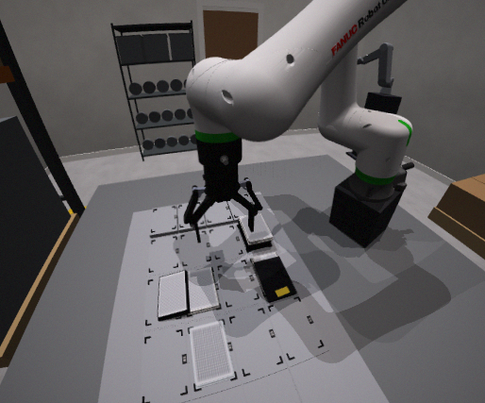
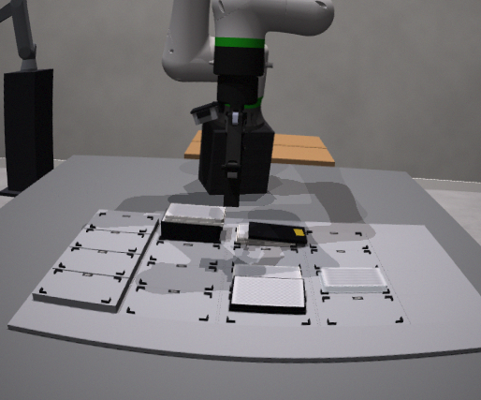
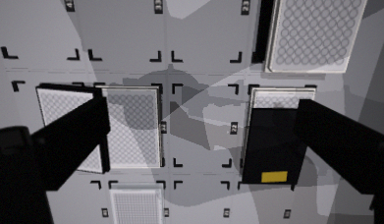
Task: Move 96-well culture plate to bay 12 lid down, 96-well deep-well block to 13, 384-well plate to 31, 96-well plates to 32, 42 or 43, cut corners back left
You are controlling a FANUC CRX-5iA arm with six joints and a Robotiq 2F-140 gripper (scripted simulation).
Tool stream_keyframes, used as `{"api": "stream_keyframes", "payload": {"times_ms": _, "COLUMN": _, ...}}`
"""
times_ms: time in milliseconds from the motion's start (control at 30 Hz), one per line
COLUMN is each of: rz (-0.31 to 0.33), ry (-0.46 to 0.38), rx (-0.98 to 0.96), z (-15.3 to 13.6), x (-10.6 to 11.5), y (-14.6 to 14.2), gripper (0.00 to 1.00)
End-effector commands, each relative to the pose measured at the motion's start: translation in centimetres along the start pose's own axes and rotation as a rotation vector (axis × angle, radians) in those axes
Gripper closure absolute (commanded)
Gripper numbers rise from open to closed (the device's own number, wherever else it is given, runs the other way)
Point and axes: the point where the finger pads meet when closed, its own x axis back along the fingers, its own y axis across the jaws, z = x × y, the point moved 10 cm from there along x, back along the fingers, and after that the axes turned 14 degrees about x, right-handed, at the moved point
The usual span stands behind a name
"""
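My gripper [image 1: 225,231] [image 2: 231,200] [image 3: 202,115] is open and empty. It hangs over the middle of the deck [image 1: 125,303] [image 2: 395,254], above an empty bay. The black lid [image 1: 273,277] [image 2: 275,231] [image 3: 270,142] with a yellow label lies shifted on the white culture plate [image 2: 241,233] [image 3: 278,98], to one side of the fingers. The sealed deep-well block [image 1: 256,229] [image 2: 193,225] [image 3: 312,34] stands beside it. On the other side, one sealed 96-well plate [image 1: 172,293] [image 2: 268,293] [image 3: 54,105] overlaps another sealed plate [image 1: 203,289] [image 2: 268,271] [image 3: 133,123]. The 384-well plate [image 1: 211,352] [image 2: 353,279] [image 3: 136,206] lies flat.
The raised column of bays [image 1: 164,220] [image 2: 86,287] holds nothing. The arm's black pedestal [image 1: 365,209] [image 2: 255,160] stands behind the deck. A shelf rack [image 1: 155,86], cardboard boxes [image 1: 478,209] and a small grey robot arm on a black pedestal stand off the table.
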Motion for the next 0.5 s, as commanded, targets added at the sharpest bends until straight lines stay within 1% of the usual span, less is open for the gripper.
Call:
{"api": "stream_keyframes", "payload": {"times_ms": 0, "rz": 0.002, "ry": 0.002, "rx": 0.000, "z": -0.8, "x": 0.1, "y": 1.5, "gripper": 0.00}}
{"api": "stream_keyframes", "payload": {"times_ms": 333, "rz": 0.002, "ry": 0.002, "rx": 0.000, "z": -2.7, "x": 0.0, "y": 5.0, "gripper": 0.00}}
{"api": "stream_keyframes", "payload": {"times_ms": 400, "rz": 0.002, "ry": 0.002, "rx": 0.000, "z": -2.7, "x": 0.0, "y": 5.0, "gripper": 0.00}}
{"api": "stream_keyframes", "payload": {"times_ms": 467, "rz": 0.002, "ry": 0.002, "rx": 0.000, "z": -3.1, "x": 0.0, "y": 5.7, "gripper": 0.00}}
